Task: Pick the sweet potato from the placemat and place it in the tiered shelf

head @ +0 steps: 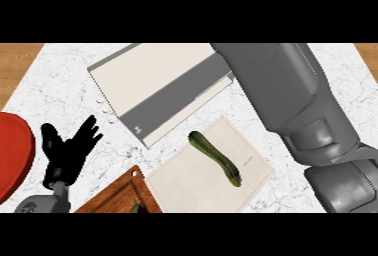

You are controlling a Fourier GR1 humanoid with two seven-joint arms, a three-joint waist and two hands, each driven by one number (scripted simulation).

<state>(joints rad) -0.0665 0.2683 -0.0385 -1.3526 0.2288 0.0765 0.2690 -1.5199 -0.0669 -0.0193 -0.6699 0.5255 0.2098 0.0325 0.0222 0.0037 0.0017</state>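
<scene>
A long green vegetable (215,157), more like a zucchini than a sweet potato, lies diagonally on the beige placemat (196,187) at the lower middle. Nothing touches it. The tiered shelf (159,82), white with a grey band, stands behind the placemat at the upper middle. My right forearm (295,105) rises from the lower right and runs up past the shelf's right end to the view's top edge, so its hand is out of sight. At the lower left, my left hand (65,155) rests open with fingers up, apart from everything.
A red plate (11,155) is cut off by the left edge. A wooden cutting board (111,200) lies at the bottom, touching the placemat's left corner, with a small dark item (135,205) on it. Wood flooring shows beyond the marble counter's far corners.
</scene>
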